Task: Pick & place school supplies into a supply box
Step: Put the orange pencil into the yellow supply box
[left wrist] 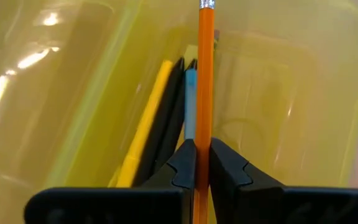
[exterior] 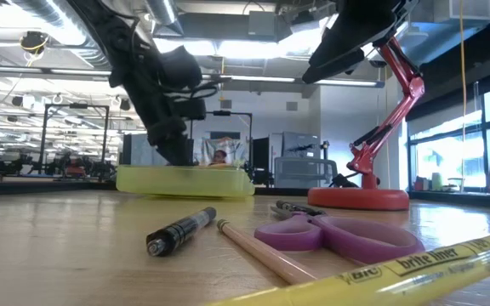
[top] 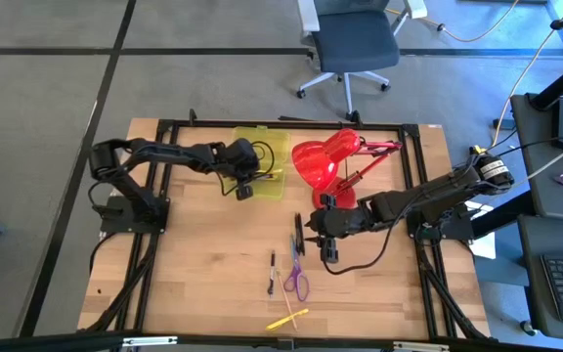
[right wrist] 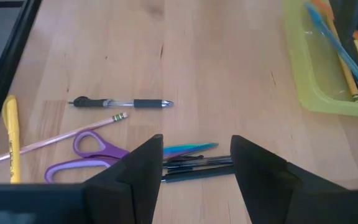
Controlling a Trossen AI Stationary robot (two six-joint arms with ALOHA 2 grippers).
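Pencil held over the box, more supplies on the table

Orange pencil (left wrist: 204, 74) is clamped between the fingers of the left gripper (left wrist: 202, 163), which hangs inside the yellow-green box (top: 274, 186) at the far middle of the table (top: 203, 264). The pencil's metal-capped end points away from the wrist, roughly level across the box. Beside it in the box lie a yellow pen (left wrist: 146, 121), a black pen (left wrist: 169, 118) and a blue pen (left wrist: 191, 102), packed close along one wall.

The right gripper (right wrist: 196, 163) hovers with fingers partly open over a small bundle of dark and blue pens (right wrist: 191, 163) on the wood, just beside the red lamp (top: 323, 164). Nothing is between its fingers.

Nearer the front edge lie a black pen (right wrist: 120, 103), a light pencil (right wrist: 64, 138), purple scissors (right wrist: 82, 158) and a yellow highlighter (right wrist: 11, 134), close together but mostly apart from the bundle. The pencil touches the scissors' handle.
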